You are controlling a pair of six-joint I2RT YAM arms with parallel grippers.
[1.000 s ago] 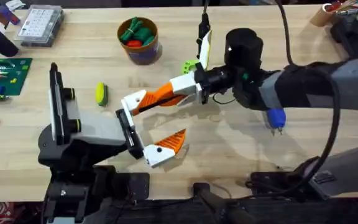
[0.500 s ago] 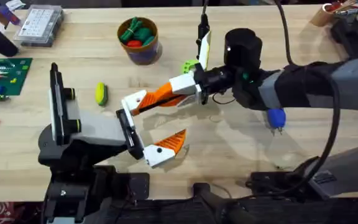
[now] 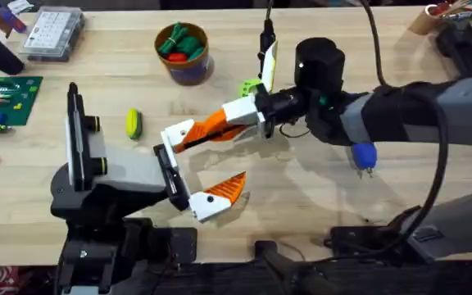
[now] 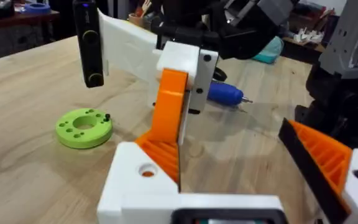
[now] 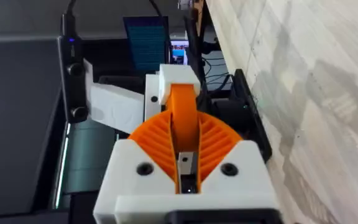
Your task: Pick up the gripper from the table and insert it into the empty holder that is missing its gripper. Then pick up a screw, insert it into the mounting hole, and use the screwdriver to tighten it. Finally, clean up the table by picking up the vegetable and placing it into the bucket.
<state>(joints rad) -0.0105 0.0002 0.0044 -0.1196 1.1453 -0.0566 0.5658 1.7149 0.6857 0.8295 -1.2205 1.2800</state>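
I judge the first step is in hand: seating the loose gripper on the left arm's bar. Nearest me, the holder point(image 3: 168, 172) carries its short mounted finger point(image 3: 224, 190) at one end. The other end is bare, so that side grips nothing and the gap stands wide.

Just beyond, the right gripper point(image 3: 248, 111) has its fingers clamped on the loose gripper point(image 3: 207, 127) and holds it above the worktop point(image 3: 301, 205). The part's white end sits at the bare end of the holder; I can't tell whether it is fully seated. From the left wrist, the loose gripper point(image 4: 166, 118) stands straight ahead of the bar, with the mounted finger point(image 4: 325, 158) off to the side.

Next I'd need a slow, square push along the slot, then a release.

Beyond the fingers lie the blue screwdriver point(image 3: 364, 156) and a green disc point(image 3: 251, 86). The vegetable point(image 3: 133, 123) is still on the worktop, well apart from the bucket point(image 3: 188, 72) farther back.
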